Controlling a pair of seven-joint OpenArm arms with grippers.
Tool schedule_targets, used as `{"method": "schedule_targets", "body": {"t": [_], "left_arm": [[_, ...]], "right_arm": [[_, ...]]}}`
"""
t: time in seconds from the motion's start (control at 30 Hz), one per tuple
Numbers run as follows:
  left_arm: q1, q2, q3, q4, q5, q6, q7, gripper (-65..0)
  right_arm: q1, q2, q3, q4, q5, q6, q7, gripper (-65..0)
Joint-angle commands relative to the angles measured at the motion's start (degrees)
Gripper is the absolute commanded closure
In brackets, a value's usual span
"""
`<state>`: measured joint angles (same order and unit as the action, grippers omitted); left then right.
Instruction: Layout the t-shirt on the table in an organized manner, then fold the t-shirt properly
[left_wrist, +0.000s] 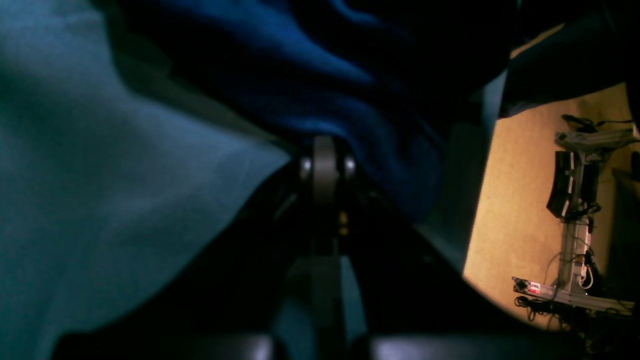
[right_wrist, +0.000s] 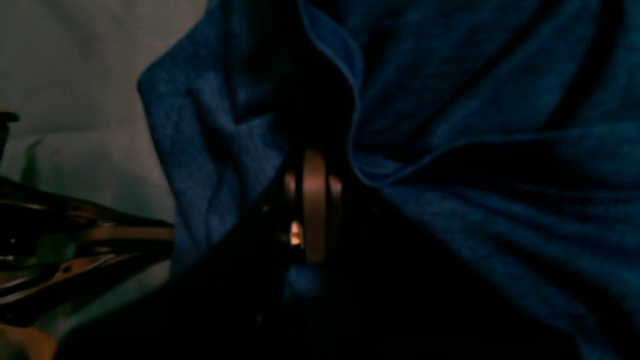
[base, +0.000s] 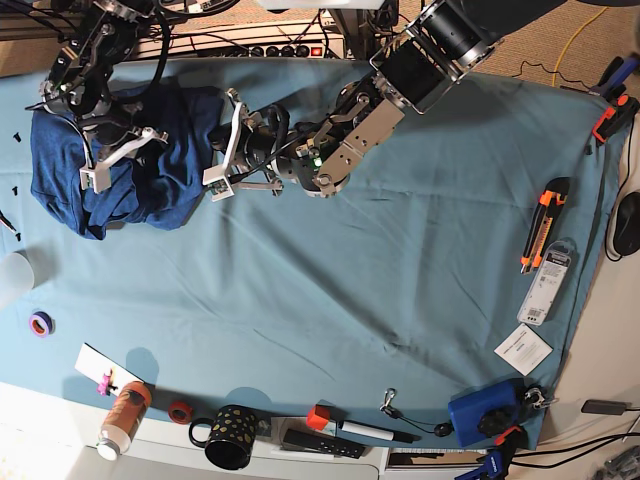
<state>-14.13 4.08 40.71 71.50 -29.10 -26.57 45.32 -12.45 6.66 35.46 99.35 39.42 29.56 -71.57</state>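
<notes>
Both pincers are shut and empty above the crumpled navy t-shirt (base: 120, 160), bunched on the table (base: 400, 250).

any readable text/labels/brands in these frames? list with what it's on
No text can be read in any view.
White card near the table's edge: print too small to read.
Packaged item beside the orange utility knife: label too small.
Bottle: label blurred.
Patterned mug: only dots, no words.

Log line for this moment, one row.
t-shirt: bunched, table's corner | left gripper: shut, empty | right gripper: shut, empty | layout: not done
</notes>
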Motion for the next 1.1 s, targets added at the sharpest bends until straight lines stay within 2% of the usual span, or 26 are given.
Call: {"method": "schedule_targets", "body": {"t": [0.0, 0.2, 0.3, 0.37, 0.5, 0.67, 0.87, 0.97, 1.07], "left_arm": [[-0.94, 0.50, -0.11, 0.85, -0.02, -0.22, -0.31, 0.0], [-0.94, 0.52, -0.11, 0.85, -0.04, -0.22, -0.35, 0.0], [-0.94, 0.52, -0.11, 0.85, -0.02, -0.24, -0.96, 0.0], [-0.94, 0.50, -0.11, 0.85, -0.02, -0.50, -2.82, 0.0], [-0.96, 0.55, -1.99, 0.87, 1.49, -3.45, -7.30, 0.0], [-1.66, 0.50, -11.80, 0.90, 5.35, -3.43, -11.80, 0.0], [-5.01, -0.13, -27.91, 2.03, 5.35, -3.28, -13.29, 0.0], [-5.42, -2.43, -34.69, 4.74, 5.57, -3.32, -13.44, 0.0], [-4.87, -6.62, -39.45, 7.82, 5.60, -3.28, -13.42, 0.0]], "right_arm": [[0.09, 0.55, 0.79, 0.74, 1.75, 0.39, -0.07, 0.0], [0.28, 0.68, 5.03, 0.76, 7.76, 4.96, 0.59, 0.0], [0.61, 0.66, 7.72, 0.76, 13.51, 10.44, 3.37, 0.0], [1.84, 0.66, 9.84, 0.76, 17.22, 10.44, 4.04, 0.0], [5.29, 0.66, 14.05, 0.76, 22.49, 10.44, 4.35, 0.0], [9.01, 1.22, 18.12, 0.76, 22.67, 10.44, 4.76, 0.0], [11.93, 4.96, 21.70, 0.76, 22.67, 10.44, 6.38, 0.0], [13.29, 6.69, 24.72, 0.76, 22.49, 10.44, 6.47, 0.0], [13.18, 8.70, 28.04, 0.76, 22.47, 10.44, 6.43, 0.0]]}}
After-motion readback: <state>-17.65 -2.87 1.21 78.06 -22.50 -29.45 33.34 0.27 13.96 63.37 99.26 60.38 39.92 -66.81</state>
